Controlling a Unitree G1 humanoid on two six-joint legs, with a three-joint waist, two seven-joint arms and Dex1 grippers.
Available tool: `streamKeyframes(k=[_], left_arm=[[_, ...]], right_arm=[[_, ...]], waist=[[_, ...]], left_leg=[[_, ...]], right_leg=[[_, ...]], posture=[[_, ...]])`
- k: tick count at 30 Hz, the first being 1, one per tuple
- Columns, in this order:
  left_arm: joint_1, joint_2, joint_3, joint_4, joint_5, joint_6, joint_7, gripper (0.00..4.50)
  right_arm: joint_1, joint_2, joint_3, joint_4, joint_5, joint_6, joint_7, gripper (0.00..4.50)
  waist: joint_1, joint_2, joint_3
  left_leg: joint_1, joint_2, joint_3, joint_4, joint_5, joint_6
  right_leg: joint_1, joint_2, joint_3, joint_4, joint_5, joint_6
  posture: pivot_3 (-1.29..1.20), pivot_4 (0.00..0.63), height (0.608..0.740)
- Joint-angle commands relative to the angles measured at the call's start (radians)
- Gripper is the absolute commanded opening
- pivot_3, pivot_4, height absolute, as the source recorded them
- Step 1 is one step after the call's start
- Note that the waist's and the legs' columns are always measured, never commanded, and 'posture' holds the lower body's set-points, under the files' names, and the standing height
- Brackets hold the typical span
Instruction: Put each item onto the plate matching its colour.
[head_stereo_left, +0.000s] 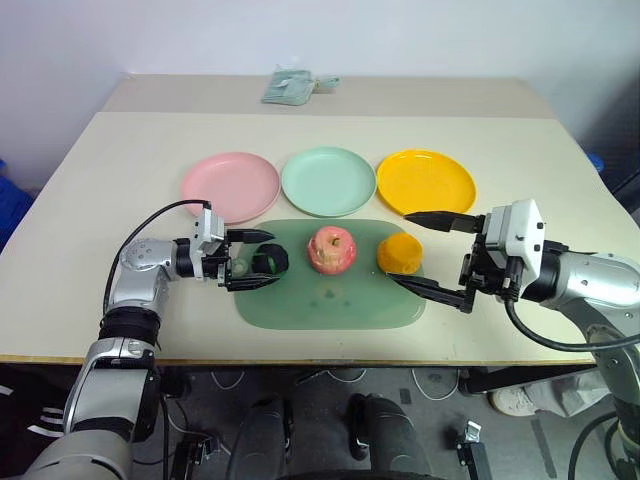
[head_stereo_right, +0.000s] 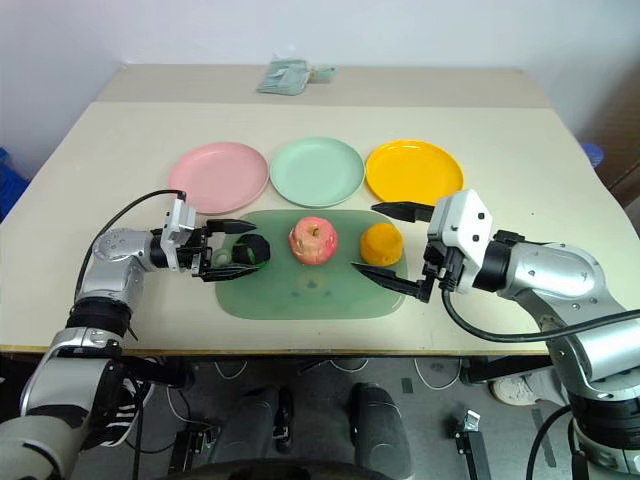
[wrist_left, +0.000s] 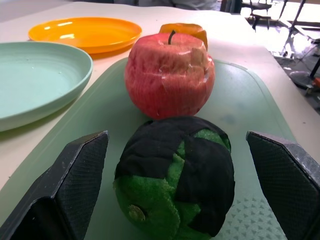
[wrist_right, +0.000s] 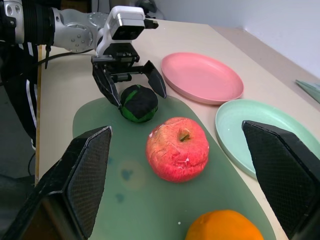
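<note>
Nothing is plated yet: green-black ball (head_stereo_left: 266, 263), apple (head_stereo_left: 333, 249) and orange fruit (head_stereo_left: 400, 252) all sit on the green mat (head_stereo_left: 330, 305). My left gripper (head_stereo_left: 256, 261) straddles the ball, jaws wide, gripping nothing; my right gripper (head_stereo_left: 427, 254) is open too.

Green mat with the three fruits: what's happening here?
A sorting job, nothing sorted yet. The left gripper is open around the green-black ball, fingers apart from it. The right gripper is open about the orange fruit, gripping nothing. The apple sits untouched between them on the green mat. The pink plate, green plate and yellow plate hold nothing.
</note>
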Motion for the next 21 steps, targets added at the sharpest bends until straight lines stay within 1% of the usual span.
streamKeyframes(k=[1,3,4,5,7,10,13,16,19,21], left_arm=[[-0.026,-0.003,-0.002,0.011,0.008,-0.028,-0.002,4.5],[-0.028,-0.003,-0.009,0.028,0.017,-0.035,-0.014,4.5],[-0.029,-0.003,-0.01,0.034,0.019,-0.038,-0.017,3.99],[-0.03,-0.003,-0.01,0.038,0.02,-0.041,-0.019,3.65],[-0.033,-0.009,0.002,0.046,0.025,-0.085,0.008,2.74],[-0.044,-0.014,0.022,0.039,0.001,-0.08,0.018,2.74],[-0.073,-0.013,0.059,0.011,-0.055,-0.001,0.029,2.74],[-0.133,-0.02,0.102,0.004,-0.103,0.062,0.068,2.74],[-0.214,-0.039,0.111,0.054,-0.08,0.058,0.147,2.74],[-0.287,-0.065,0.09,0.146,-0.012,0.015,0.262,2.74]], right_arm=[[0.0,-0.007,-0.035,-0.037,0.012,-0.012,-0.005,4.26],[-0.002,-0.009,-0.036,-0.036,0.011,-0.012,-0.006,4.26],[-0.003,-0.009,-0.036,-0.036,0.01,-0.012,-0.006,4.3],[-0.004,-0.01,-0.036,-0.036,0.009,-0.012,-0.007,4.3],[-0.004,-0.011,-0.038,-0.037,0.011,-0.011,-0.007,4.3],[-0.004,-0.009,-0.047,-0.044,0.028,-0.002,-0.01,4.3],[-0.008,-0.006,-0.047,-0.044,0.032,-0.001,-0.015,4.3],[-0.043,0.022,-0.043,-0.029,0.043,0.003,-0.056,4.3],[-0.109,0.05,-0.019,0.035,-0.016,0.0,-0.125,4.3],[-0.156,0.064,-0.003,0.092,-0.067,0.012,-0.183,4.3]], waist=[[0.0,0.0,0.0],[0.0,0.0,0.0],[0.0,0.0,0.0],[0.0,0.0,0.0],[0.0,0.0,0.0],[0.0,0.0,0.0],[0.0,0.0,0.0],[-0.001,0.0,0.0],[0.0,0.0,0.0],[0.002,0.0,0.0]], left_leg=[[0.0,0.0,0.0,0.0,0.0,0.0],[0.0,0.0,0.0,0.0,0.0,0.0],[0.0,0.0,0.0,0.0,0.0,0.0],[0.0,0.0,0.0,0.0,0.0,0.0],[0.0,0.0,0.0,0.0,0.0,0.0],[0.0,0.0,0.0,0.0,0.0,0.0],[0.0,0.0,0.0,0.0,0.0,0.0],[0.0,0.0,0.0,0.0,0.0,0.0],[0.0,0.0,0.0,0.0,0.0,0.0],[0.0,0.0,0.0,0.001,0.0,0.0]], right_leg=[[0.0,0.0,0.0,0.0,0.0,0.0],[0.0,0.0,0.0,0.0,0.0,0.0],[0.0,0.0,0.0,0.0,0.0,0.0],[0.0,0.0,0.0,0.0,0.0,0.0],[0.0,0.0,0.0,0.0,0.0,0.0],[0.0,0.0,0.0,0.0,0.0,0.0],[0.0,0.0,0.0,0.0,0.0,0.0],[0.0,0.0,0.0,0.0,0.0,0.0],[0.0,0.0,0.0,0.0,0.0,0.001],[0.001,0.0,0.0,0.0,0.0,0.001]], posture=[[0.0,0.15,0.74],[0.0,0.15,0.74],[0.0,0.15,0.74],[0.0,0.15,0.74],[0.0,0.15,0.74],[0.0,0.15,0.74],[0.0,0.15,0.74],[0.0,0.15,0.74],[0.0,0.15,0.74],[0.0,0.15,0.74]])
